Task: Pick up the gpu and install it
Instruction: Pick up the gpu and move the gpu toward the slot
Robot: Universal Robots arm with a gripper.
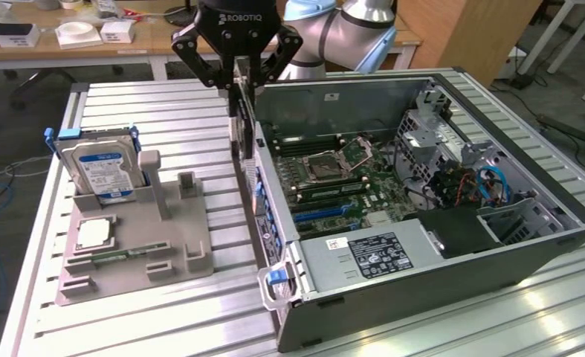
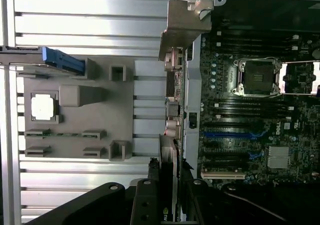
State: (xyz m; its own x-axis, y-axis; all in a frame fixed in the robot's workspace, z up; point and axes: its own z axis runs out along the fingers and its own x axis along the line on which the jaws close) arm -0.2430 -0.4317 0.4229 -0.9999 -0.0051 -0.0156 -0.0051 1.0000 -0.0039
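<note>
We see the gripper (image 1: pixel 241 80) closed on the top of the gpu (image 1: pixel 241 123), which hangs upright and edge-on – a thin dark slab in the air. It is right at the wall of the open computer case (image 1: pixel 372 312) that faces the exterior view's left, between that wall and the grey holder (image 1: pixel 173 245) on the table (image 1: pixel 153 104).

We think the main risk is that wall. If the card goes down where it hangs, its lower edge or metal end plate could strike the rim of the case rather than reach the motherboard (image 1: pixel 342 178). The hold is on a narrow edge, so a knock could tilt the card between the fingers, and a tilted card would jam in a slot.

The exterior view gives us height: the card is off the table, and the hard drive (image 1: pixel 99 167) stands in the holder well apart. The wrist view looks down along the gpu (image 2: pixel 172 105) from the gripper (image 2: pixel 167 190) – it shows the card lined up over the case wall, beside the blue slots (image 2: pixel 230 134), not above them.
</note>
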